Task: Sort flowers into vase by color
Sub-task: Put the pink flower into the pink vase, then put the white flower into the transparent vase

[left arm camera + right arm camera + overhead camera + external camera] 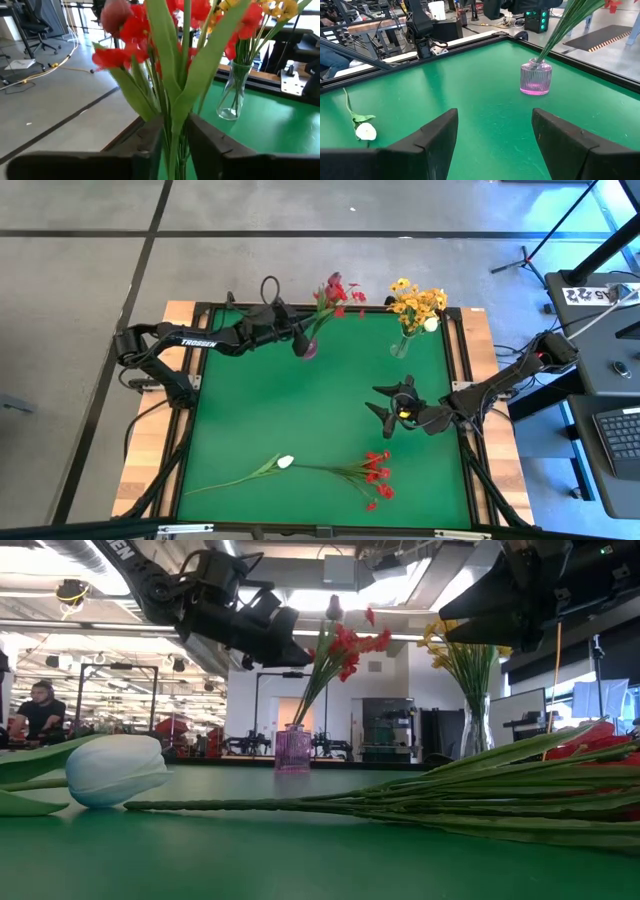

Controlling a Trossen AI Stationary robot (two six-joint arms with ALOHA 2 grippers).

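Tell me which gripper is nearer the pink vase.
Left. The left gripper sits right above the pink vase, around its stems; the right gripper hangs open farther off, mid-table.

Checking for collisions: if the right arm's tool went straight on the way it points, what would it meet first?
Probably the pink vase: it stands ahead of the open right tool, bare green mat between; depth is uncertain.

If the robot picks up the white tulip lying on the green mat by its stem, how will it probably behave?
The white tulip has a long thin stem, so it will probably bend and droop at the far end. It looks light, so the open right gripper should lift it easily. Its rounded head might roll a little if pushed, though the leaves would likely stop it.
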